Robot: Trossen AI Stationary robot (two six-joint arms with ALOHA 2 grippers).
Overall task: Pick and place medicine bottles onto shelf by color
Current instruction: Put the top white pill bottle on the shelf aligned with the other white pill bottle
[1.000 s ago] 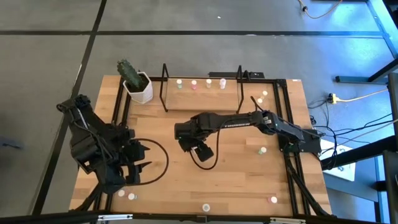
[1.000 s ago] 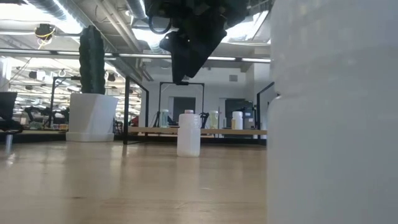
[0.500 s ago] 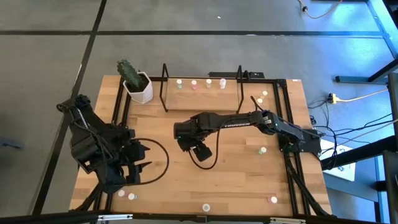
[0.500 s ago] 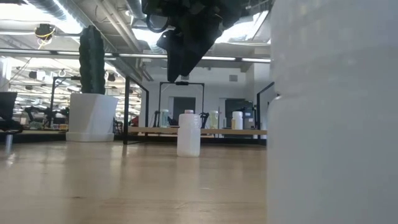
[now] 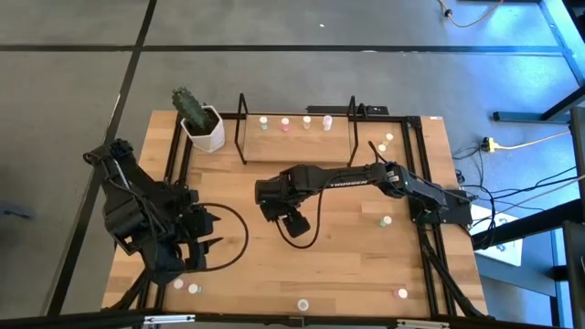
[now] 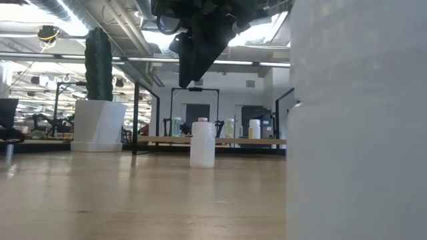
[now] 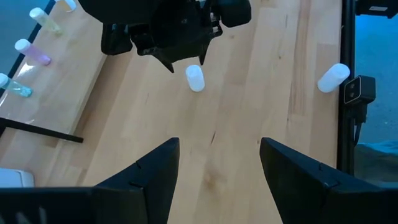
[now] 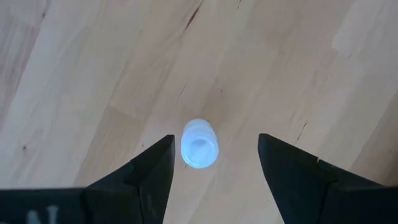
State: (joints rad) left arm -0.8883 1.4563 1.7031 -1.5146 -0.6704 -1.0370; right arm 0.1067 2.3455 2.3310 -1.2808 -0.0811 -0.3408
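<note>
A small whitish bottle stands upright on the wooden table near its middle; it also shows in the low view and the left wrist view. My right gripper is open and hangs above it, pointing down, with a finger on either side and clear of it. My left gripper is open and empty at the table's left. The black wire shelf at the far edge holds several bottles.
A white cactus pot stands left of the shelf. Loose bottles stand at the right, the far right and along the near edge. One near-edge bottle fills the low view's right.
My right gripper has shifted slightly toward the table's left above the whitish bottle. The bottle has stayed where it was.
</note>
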